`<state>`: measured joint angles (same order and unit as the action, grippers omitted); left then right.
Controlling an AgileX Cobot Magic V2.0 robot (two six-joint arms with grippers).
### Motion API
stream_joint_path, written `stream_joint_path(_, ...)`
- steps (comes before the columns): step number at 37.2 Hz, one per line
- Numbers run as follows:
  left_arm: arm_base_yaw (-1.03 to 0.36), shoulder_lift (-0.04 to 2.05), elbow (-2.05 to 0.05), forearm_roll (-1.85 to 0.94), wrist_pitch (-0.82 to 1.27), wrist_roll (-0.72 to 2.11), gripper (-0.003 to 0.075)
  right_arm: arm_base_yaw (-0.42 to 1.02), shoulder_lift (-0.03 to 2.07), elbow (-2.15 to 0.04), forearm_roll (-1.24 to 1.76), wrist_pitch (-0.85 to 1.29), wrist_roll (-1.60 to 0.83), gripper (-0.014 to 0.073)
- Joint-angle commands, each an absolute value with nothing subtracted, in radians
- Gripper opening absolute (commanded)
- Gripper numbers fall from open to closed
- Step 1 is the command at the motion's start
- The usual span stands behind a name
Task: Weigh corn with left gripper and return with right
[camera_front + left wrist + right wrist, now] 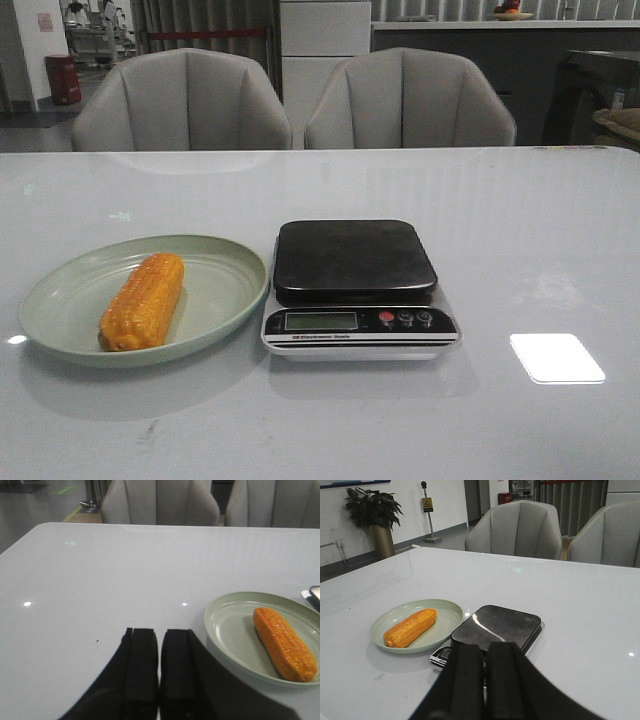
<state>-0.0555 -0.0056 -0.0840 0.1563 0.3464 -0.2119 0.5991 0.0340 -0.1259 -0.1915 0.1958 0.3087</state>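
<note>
The orange-yellow corn (143,300) lies on a pale green plate (60,300) at the table's front left. It also shows in the left wrist view (284,643) and the right wrist view (410,627). The scale (355,285) with its black platform (353,258) stands just right of the plate, platform bare. My left gripper (159,632) is shut and empty, above the table, apart from the plate (225,630). My right gripper (484,647) is shut and empty, on the near side of the scale (497,625). Neither gripper shows in the front view.
Two grey chairs (180,100) (408,98) stand behind the table's far edge. A bright light patch (556,357) reflects on the white tabletop right of the scale. The scale's display and buttons (405,318) face the front edge.
</note>
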Motion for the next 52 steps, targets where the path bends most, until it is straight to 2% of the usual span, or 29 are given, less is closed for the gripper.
stream_joint_path(1,-0.029,-0.023,-0.042,0.158,0.156,-0.212,0.0114,0.595,0.044,-0.154,-0.206,0.111,0.302,0.0183)
stream_joint_path(6,-0.038,-0.027,0.04,0.149,0.022,-0.197,0.0114,0.595,0.044,-0.154,-0.206,0.112,0.302,0.0183)
stream_joint_path(52,-0.057,-0.027,0.038,0.106,0.018,-0.168,0.0114,0.593,0.044,-0.154,-0.206,0.113,0.302,0.0183)
